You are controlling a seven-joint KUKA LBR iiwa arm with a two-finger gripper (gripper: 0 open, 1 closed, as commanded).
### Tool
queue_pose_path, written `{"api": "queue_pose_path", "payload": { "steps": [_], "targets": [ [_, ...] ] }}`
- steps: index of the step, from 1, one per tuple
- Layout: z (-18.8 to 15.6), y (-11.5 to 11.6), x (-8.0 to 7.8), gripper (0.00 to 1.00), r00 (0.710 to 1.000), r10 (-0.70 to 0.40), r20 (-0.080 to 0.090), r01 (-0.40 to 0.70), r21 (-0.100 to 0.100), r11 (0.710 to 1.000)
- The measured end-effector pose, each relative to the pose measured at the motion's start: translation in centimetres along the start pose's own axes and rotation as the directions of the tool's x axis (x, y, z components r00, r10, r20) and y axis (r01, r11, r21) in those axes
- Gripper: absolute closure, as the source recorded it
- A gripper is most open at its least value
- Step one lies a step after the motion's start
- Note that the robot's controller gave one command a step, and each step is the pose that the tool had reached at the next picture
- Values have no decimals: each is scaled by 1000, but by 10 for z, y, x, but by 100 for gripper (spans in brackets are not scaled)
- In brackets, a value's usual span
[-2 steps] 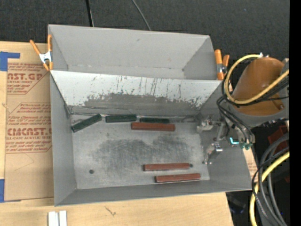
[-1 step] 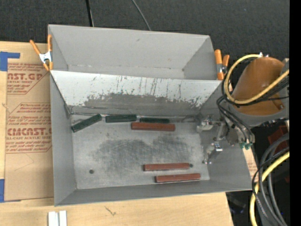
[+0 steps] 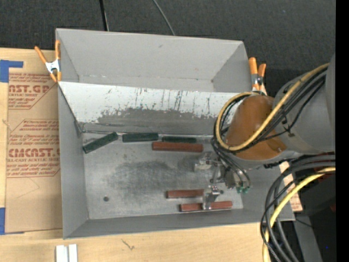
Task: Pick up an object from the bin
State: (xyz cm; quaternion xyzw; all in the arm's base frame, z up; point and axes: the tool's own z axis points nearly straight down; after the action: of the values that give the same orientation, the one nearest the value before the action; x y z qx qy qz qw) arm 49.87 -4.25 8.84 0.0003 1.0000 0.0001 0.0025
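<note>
Gripper [image 3: 209, 200] stands at the bin's front right, tip down directly over the front brown bar [image 3: 192, 207]. Whether it is apart, together or clamped on that bar cannot be told; the tip merges with the bar.

Relation governing the move: the front brown bar lies flat, long axis left to right, parallel to the front wall and close to it. The gripper meets it somewhat right of its middle. Judgement: a grasp needs to close across the short width.

Second brown bar [image 3: 182, 194] lies parallel, just behind and to the left, near the gripper but apart from it. Judgement: it could be nudged.

Surface: grey bin [image 3: 73, 168], floor scuffed, flat and bare at the centre.

Room: well apart along the rear wall lie 1 rear brown bar [image 3: 177, 146] and 3 dark green bars [image 3: 140, 137]. Judgement: a straight lift looks unobstructed.
</note>
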Motion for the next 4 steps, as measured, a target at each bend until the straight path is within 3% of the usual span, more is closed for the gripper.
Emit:
{"api": "queue_pose_path", "payload": {
  "steps": [1,2,3,4],
  "targets": [
    [-4,19,-1,0,986,-166,3,166,1,986],
    [-11,-1,1,0,999,-54,-5,53,-1,999],
    [5,-11,-10,0,946,-324,-5,324,-6,946],
    [11,-26,-20,100,981,-195,12,195,0,981]
  ]
}}
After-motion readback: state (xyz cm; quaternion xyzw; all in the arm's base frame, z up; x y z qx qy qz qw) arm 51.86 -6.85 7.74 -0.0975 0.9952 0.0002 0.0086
